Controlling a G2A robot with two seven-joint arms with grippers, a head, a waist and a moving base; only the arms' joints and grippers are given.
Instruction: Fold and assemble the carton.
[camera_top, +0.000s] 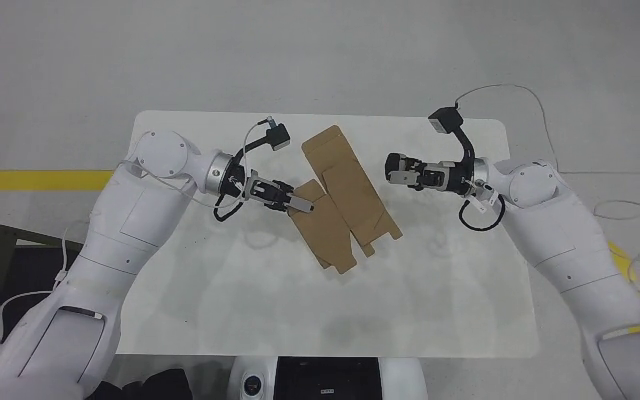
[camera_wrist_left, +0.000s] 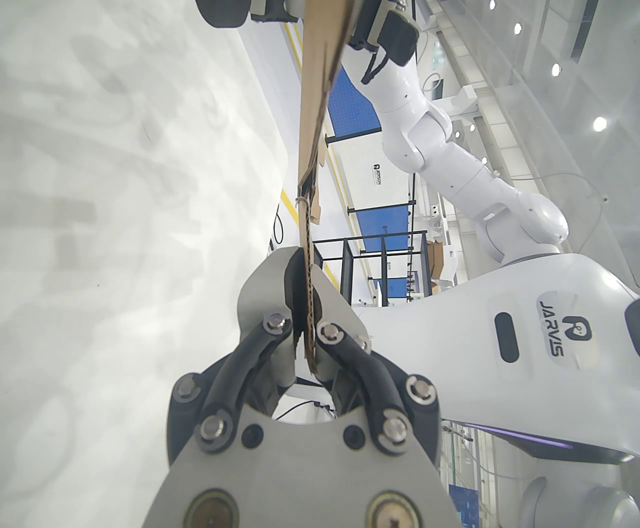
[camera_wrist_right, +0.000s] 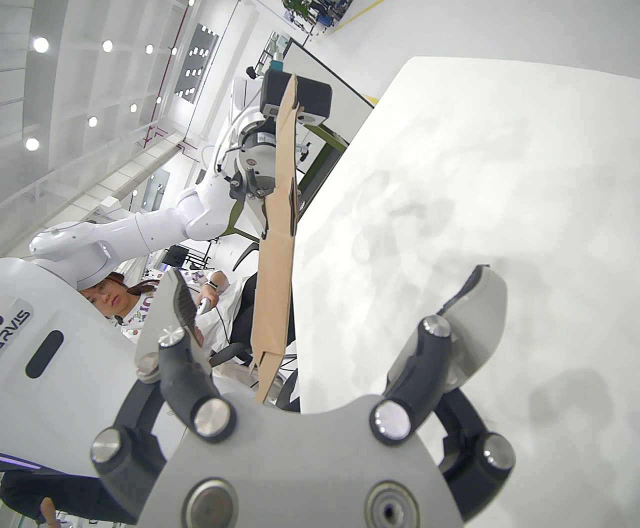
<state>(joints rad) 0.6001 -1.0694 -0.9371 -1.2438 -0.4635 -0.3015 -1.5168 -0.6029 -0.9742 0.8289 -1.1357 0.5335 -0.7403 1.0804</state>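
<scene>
1. Two hands attend one carton (camera_top: 345, 200), a flattened brown cardboard piece with notched flaps. It sits over the middle of the white table (camera_top: 200, 330) and slants across it.
2. The left hand (camera_top: 300, 206) is clamped tight on the carton's edge on its own side. Its wrist view shows the corrugated edge (camera_wrist_left: 312, 125) pinched between both fingers (camera_wrist_left: 265, 300). The sheet runs away from it edge-on and seems raised off the table rather than lying on it.
3. The right hand (camera_top: 392, 170) is spread wide and holds nothing. It sits just beside the opposite long edge of the carton, not touching it, with its fingers (camera_wrist_right: 175, 300) pointed toward the sheet (camera_wrist_right: 275, 280).
4. Progress, as I judge it, is early. The carton is gripped by one edge, but its panels are all flat, no wall stands up and no flap is folded or tucked.
5. Nearly everything remains. The body has to be opened into a box shape, then the flaps bent over and the tabs locked in their slots.
6. Around the work there is the table top, and a yellow stripe (camera_top: 50, 180) on the grey floor (camera_top: 300, 50) beside it.
7. The likely hindrance is the carton itself. Held at one edge only, the thin sheet may sag or swing. The free hand will probably need to catch the far edge squarely, between the flaps.
</scene>
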